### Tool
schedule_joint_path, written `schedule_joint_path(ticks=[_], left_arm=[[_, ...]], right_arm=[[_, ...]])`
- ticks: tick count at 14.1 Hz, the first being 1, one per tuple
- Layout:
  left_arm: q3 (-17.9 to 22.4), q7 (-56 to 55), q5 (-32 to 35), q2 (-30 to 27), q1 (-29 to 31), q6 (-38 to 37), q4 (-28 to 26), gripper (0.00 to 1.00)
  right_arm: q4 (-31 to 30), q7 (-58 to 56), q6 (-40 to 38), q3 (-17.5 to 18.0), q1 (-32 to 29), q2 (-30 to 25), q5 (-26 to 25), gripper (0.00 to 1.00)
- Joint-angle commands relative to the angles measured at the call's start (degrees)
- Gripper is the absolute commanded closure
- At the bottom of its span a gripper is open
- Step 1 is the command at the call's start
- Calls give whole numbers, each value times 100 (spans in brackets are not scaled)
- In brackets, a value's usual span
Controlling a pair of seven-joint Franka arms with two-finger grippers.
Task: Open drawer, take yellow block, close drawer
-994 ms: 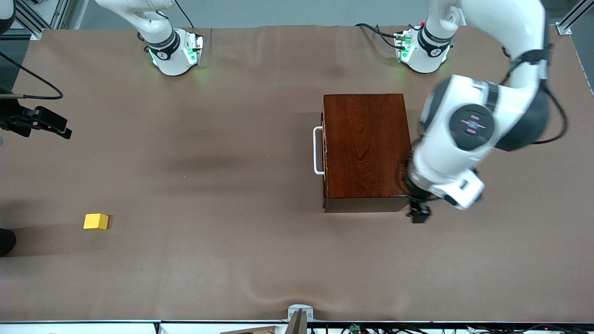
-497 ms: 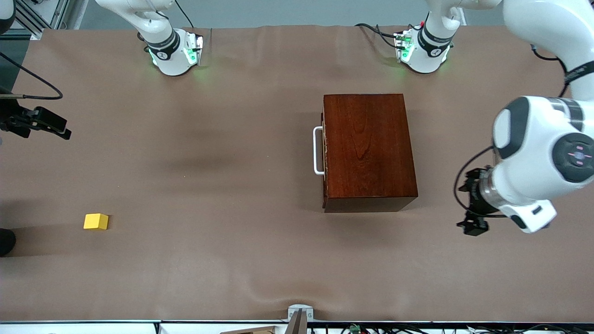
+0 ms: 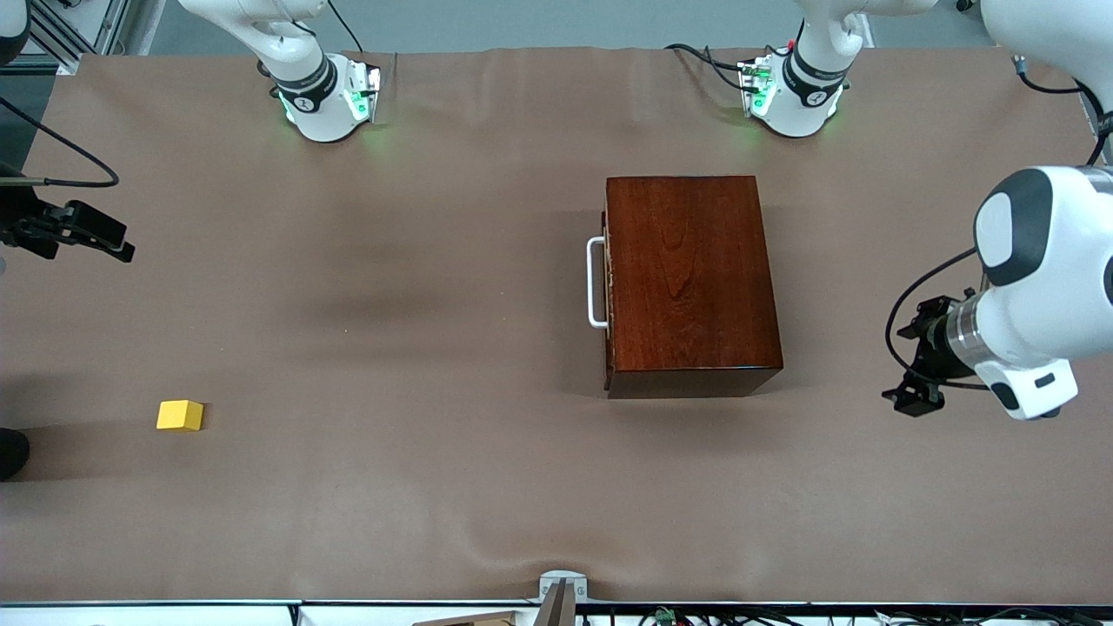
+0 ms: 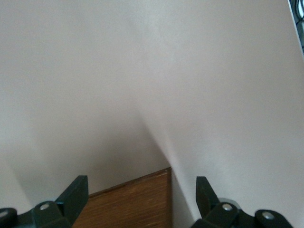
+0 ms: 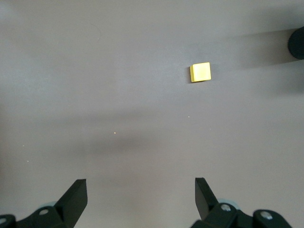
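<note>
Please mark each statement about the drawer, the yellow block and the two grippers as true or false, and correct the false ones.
1. The drawer is pulled open. False: it is shut, its white handle close against the box front.
2. The yellow block lies on the bare table, toward the right arm's end. True.
3. The left gripper holds the yellow block. False: it is open and empty, over the table beside the box at the left arm's end.
4. The right gripper is open with nothing between its fingers. True.
5. The yellow block is nearer to the front camera than the drawer's handle. True.
</note>
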Motion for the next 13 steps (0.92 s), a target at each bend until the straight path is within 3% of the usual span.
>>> schedule_joint_path(ticks=[1,5,13], left_arm=[[-31,777,-76,-810,200,358,-1074,0],[-31,1876,-76,-1549,464,974,-2156,0],[-31,4145,-76,-2165,745,826,-2528,0]], right_arm=[[-143,-38,67,1,20,-124,48,0],[-143,-38,49,1,20,-124,48,0],[-143,-38,5,9,47,-124,48,0]])
